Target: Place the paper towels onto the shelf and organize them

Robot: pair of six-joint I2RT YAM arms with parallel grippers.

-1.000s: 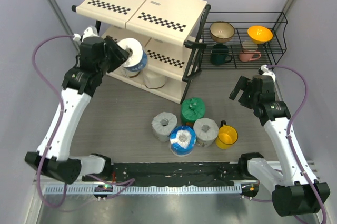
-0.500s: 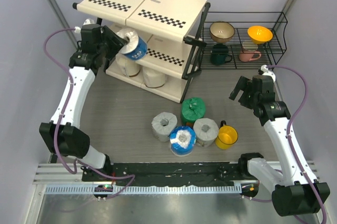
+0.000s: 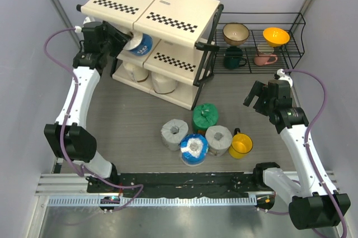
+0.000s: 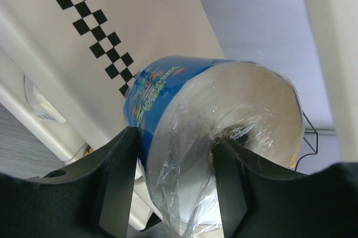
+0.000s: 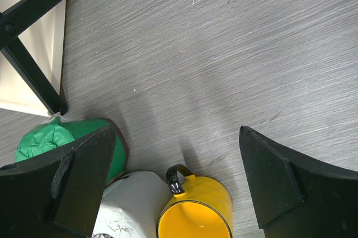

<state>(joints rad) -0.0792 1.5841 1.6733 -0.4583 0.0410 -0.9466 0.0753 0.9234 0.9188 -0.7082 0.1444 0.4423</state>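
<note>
Gripping a blue-and-white wrapped paper towel roll (image 3: 140,43) (image 4: 184,98), the left gripper (image 3: 126,41) (image 4: 176,137) holds it at the cream-white, checker-striped three-tier shelf (image 3: 168,9) (image 4: 112,14).

Clamped on its side between both fingers, the roll sits tucked under the top panel's front edge, over the middle tier. Two cream rolls (image 3: 134,70) stand on the bottom tier. On the grey table (image 3: 128,120), a green roll (image 3: 205,116) (image 5: 42,140), two grey rolls (image 3: 174,133) and a second blue-and-white roll (image 3: 194,148) cluster together beside a yellow mug (image 3: 241,146) (image 5: 193,218). The right gripper (image 3: 254,97) (image 5: 178,132) hangs above them, jaws apart and holding nothing.
</note>
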